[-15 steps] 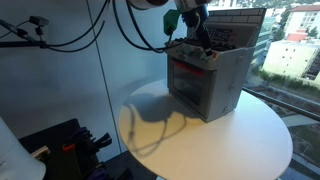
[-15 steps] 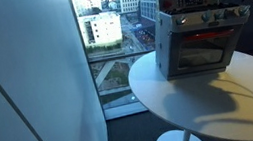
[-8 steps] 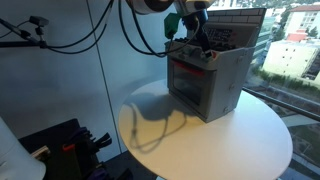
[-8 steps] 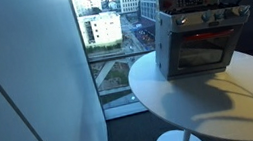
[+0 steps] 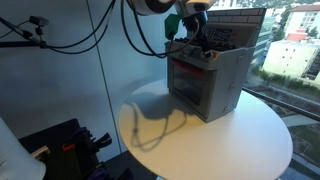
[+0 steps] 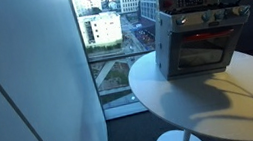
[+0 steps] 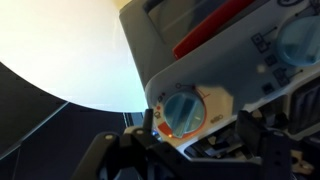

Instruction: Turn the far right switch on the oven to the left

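Note:
The grey toy oven [image 5: 207, 82] with its red-handled door stands on the round white table [image 5: 215, 140] in both exterior views [image 6: 196, 45]. My gripper [image 5: 188, 42] is at the end of the oven's knob strip, at the right end of the strip in an exterior view [image 6: 244, 4]. In the wrist view a round blue-grey knob [image 7: 183, 112] with red markings on the oven [image 7: 200, 40] sits between my dark fingers [image 7: 137, 140]. The gripper [image 7: 195, 132] is open, its jaws wider than the knob.
The table edge [image 6: 173, 109] drops off beside a floor-to-ceiling window with buildings far below. Black cables [image 5: 70, 40] hang behind the arm, and dark equipment [image 5: 60, 145] stands low next to the table.
The arm has shifted only slightly at the knob strip. The oven has not moved.

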Robot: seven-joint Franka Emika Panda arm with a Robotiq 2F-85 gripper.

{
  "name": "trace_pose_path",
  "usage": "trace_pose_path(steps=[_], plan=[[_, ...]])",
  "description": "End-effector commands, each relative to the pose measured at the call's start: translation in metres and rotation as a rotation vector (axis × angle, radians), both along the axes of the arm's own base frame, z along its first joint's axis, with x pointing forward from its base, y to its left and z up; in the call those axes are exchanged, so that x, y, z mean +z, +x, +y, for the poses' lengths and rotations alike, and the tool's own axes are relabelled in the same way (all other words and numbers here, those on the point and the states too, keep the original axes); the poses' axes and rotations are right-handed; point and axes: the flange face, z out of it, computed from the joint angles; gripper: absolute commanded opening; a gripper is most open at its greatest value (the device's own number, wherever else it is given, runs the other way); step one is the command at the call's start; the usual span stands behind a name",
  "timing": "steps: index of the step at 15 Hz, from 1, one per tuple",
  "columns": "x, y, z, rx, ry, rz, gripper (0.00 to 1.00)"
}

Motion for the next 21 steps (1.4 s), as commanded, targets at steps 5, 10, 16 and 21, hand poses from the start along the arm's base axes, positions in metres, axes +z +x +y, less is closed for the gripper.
trace_pose_path(steps=[5,10,16,21], plan=[[0.0037,0.0090,-0.0037,-0.023,0.018,-0.019,0.46],[0.0029,0.0087,-0.0074,-0.031,0.020,-0.018,0.08],[0.0025,0.0063,-0.0109,-0.037,0.017,-0.015,0.06],[0.0058,0.0041,-0.0116,-0.016,-0.020,0.006,0.06]])
